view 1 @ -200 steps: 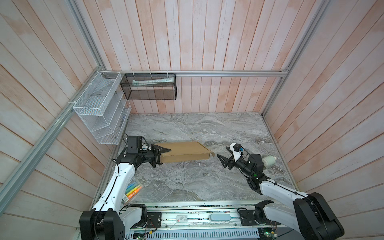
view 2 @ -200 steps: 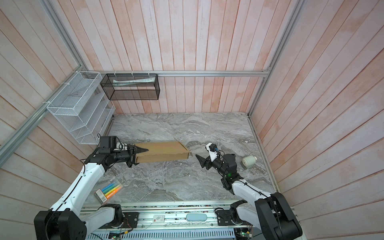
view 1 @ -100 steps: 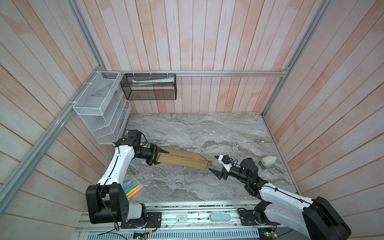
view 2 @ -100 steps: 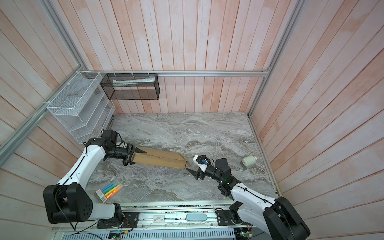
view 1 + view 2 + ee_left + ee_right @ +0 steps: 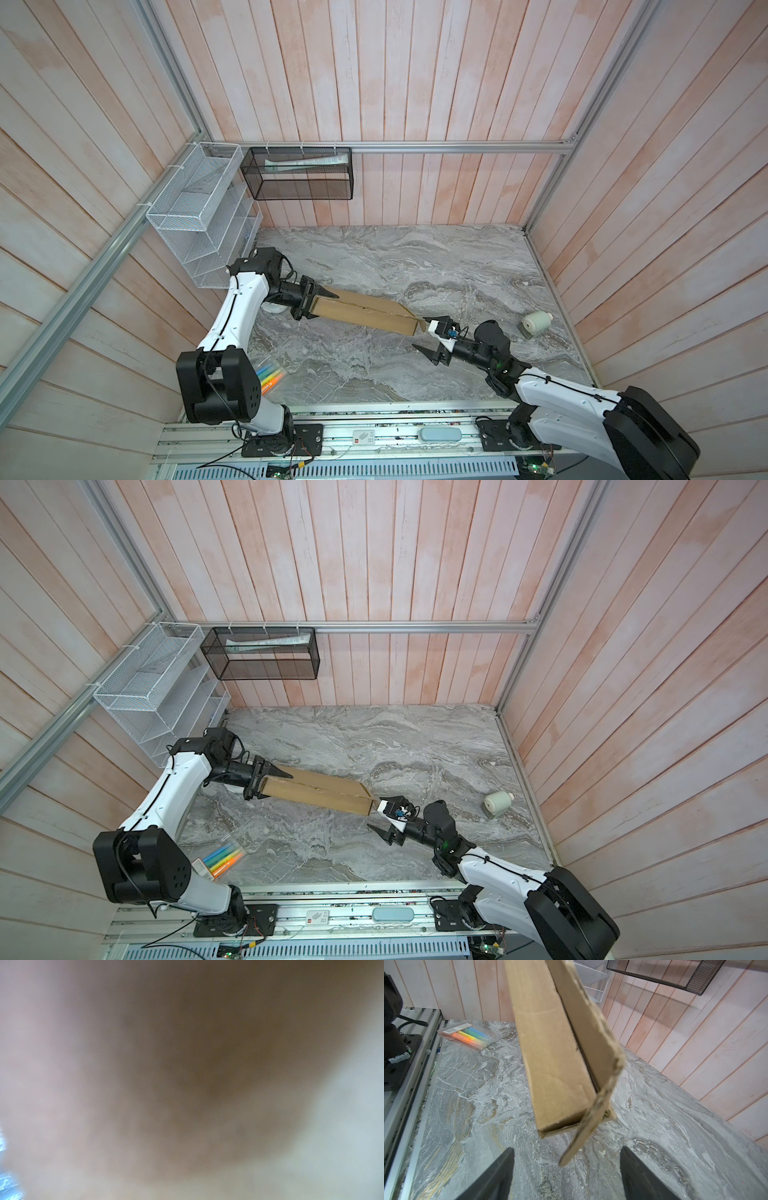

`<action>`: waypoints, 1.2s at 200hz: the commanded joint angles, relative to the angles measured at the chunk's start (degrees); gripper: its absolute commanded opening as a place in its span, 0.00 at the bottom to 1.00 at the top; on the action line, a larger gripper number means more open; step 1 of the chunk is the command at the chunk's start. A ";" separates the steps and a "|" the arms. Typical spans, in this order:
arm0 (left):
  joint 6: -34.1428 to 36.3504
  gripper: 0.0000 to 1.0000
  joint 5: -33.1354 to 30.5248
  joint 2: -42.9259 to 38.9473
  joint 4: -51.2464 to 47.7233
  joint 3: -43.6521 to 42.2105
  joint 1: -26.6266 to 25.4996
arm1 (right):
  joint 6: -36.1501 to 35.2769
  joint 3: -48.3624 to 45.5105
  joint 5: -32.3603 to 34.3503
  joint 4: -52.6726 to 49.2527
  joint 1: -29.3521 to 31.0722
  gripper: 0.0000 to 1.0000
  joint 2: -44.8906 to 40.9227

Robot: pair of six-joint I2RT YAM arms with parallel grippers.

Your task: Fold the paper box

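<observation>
**Box**: plain brown corrugated cardboard, long and shallow, mostly folded into a mailer shape.

**Position:** It sits slanted over the table. One end is near the white rack and the other is well away from the rack.

**Change:** A second ago the box lies nearly straight across, and the right gripper waits apart from the end away from the rack. Now the box has swung about its rack-side end and the left arm's elbow has risen. The end away from the rack now stands just beside the right gripper.

**Meaning (judgement):** The box is being presented for a hold at both ends, so that the last loose part can be tucked in. The fold looks nearly complete.

**Left gripper**: clenched on the box's rack-side end, with one finger on top and the other under the box. Its wrist view gives only a brown blur.

**Right gripper:** released, jaws wide, grasping nothing. In the right wrist view the loose flap hangs between its fingertips. Whether it touches them cannot be told.

**Condition:**
- A lid seam runs along the top face.
- The cut edges are ragged and fuzzy, and the faces are lightly creased.
- At the end away from the rack the flap stands out unseated, with a dark gap beside it and a thin slit along the end wall.
- In the right wrist view that end appears lifted clear of the table.
</observation>
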 commanded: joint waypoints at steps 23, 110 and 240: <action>3.08 0.16 2.19 0.09 -4.11 1.62 0.27 | -1.84 0.34 -0.08 6.76 0.57 0.80 3.14; 3.97 0.15 1.79 -0.50 -5.77 2.04 0.27 | -2.36 3.69 -3.75 14.02 4.53 0.80 8.67; 5.29 0.14 2.09 -0.91 -7.42 2.38 0.27 | -3.75 8.56 -2.83 18.05 9.32 0.78 14.95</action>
